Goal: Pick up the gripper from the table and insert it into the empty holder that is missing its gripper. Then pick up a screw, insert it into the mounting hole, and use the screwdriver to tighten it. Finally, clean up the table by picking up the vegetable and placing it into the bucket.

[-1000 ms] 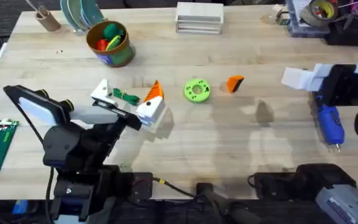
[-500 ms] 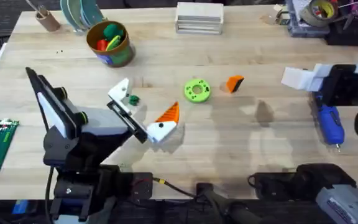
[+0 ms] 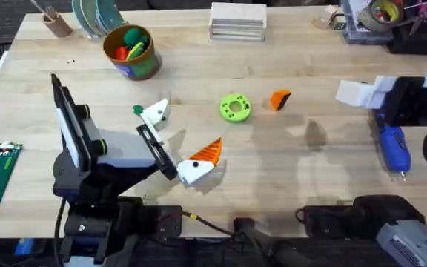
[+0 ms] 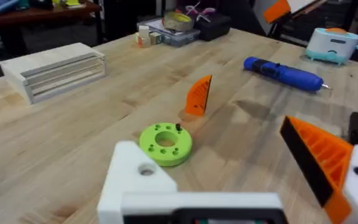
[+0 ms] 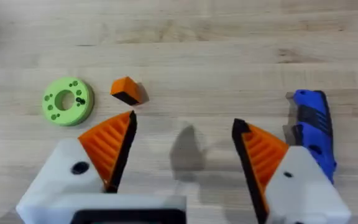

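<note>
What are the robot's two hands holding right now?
Nothing. The left gripper is open, one finger lacking its orange tip. The right gripper is open too, above bare table. The loose orange gripper and blue screwdriver lie untouched.

The table is pale wood in light planks. On it sit a bright green disc with holes, a small orange wedge with a dark end, and a blue screwdriver with black bands. The left gripper is white, one finger tipped with ribbed orange. The bucket holds red, green and yellow toys.
</note>
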`<state>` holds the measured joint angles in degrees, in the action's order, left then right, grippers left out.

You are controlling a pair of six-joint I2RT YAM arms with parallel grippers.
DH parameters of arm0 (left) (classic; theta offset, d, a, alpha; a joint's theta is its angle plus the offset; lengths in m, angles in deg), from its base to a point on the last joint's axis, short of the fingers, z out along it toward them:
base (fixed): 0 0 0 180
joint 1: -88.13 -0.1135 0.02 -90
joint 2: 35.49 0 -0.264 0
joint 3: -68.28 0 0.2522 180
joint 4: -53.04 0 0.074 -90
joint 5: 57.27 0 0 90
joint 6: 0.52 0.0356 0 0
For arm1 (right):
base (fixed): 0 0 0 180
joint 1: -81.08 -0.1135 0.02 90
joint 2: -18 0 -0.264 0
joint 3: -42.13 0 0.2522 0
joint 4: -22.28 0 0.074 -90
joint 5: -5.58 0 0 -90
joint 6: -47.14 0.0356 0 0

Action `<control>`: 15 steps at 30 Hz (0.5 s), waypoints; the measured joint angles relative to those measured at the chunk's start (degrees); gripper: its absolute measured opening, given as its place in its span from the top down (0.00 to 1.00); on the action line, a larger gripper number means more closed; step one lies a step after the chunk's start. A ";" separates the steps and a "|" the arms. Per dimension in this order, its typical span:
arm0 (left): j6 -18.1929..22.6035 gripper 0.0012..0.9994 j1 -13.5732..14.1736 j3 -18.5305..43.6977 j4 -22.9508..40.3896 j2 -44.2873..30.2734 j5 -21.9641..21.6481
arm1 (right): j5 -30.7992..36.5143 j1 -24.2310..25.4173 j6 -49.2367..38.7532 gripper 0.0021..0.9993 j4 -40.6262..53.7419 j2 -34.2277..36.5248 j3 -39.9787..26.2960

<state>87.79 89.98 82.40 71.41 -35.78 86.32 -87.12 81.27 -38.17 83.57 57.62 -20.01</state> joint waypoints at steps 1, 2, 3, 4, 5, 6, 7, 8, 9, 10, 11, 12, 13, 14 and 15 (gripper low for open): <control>-0.01 0.01 0.00 0.00 0.05 -0.01 0.21 | 0.00 0.00 0.00 0.01 0.00 0.00 0.00; 0.00 0.01 0.00 0.00 0.08 0.00 0.44 | 0.00 0.00 0.00 0.01 0.00 0.00 0.00; 0.00 0.01 0.00 0.00 0.10 0.00 0.57 | 0.00 0.00 0.00 0.01 0.00 0.00 0.00; 0.00 0.01 0.00 0.00 0.10 -0.01 0.67 | -0.01 0.00 0.01 0.01 -0.01 -0.02 0.00; 0.00 0.01 0.00 0.00 0.10 0.00 0.69 | -0.18 0.00 0.16 0.01 -0.04 -0.02 0.00; 0.00 0.01 0.00 0.00 0.13 -0.02 0.71 | -0.67 0.00 0.80 0.01 -0.08 0.00 0.00; -0.01 0.01 0.00 0.00 0.11 -0.01 0.71 | -1.38 0.00 1.42 0.01 -0.28 0.00 0.00; -0.02 0.01 0.00 0.00 0.13 -0.02 0.71 | -2.27 0.00 1.82 0.01 -0.76 0.00 0.00; 0.00 0.01 0.00 0.00 0.10 0.00 0.73 | -3.10 0.00 1.95 0.01 -1.21 0.11 0.00; 0.00 0.01 0.00 0.00 0.13 -0.01 0.73 | -4.06 0.00 1.90 0.01 -1.53 0.29 0.00; 0.00 0.01 0.00 0.00 0.12 -0.01 0.73 | -5.20 -0.01 1.51 0.01 -1.73 0.69 0.00; 0.00 0.01 0.00 0.00 0.13 0.00 0.75 | -6.24 -0.13 1.03 0.01 -1.92 1.30 0.00; 0.00 0.01 0.00 0.00 0.13 0.00 0.75 | -6.88 -0.51 0.63 0.01 -2.13 2.02 0.00; -0.01 0.01 0.00 0.00 0.13 -0.01 0.75 | -7.50 -1.26 0.09 0.01 -2.31 3.07 0.00; 0.00 0.01 0.00 0.00 0.13 -0.02 0.75 | -7.89 -2.21 -0.35 0.01 -2.46 4.14 0.00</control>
<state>87.79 89.98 82.40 71.53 -35.80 87.08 -95.01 79.05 -38.52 81.11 61.75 -20.01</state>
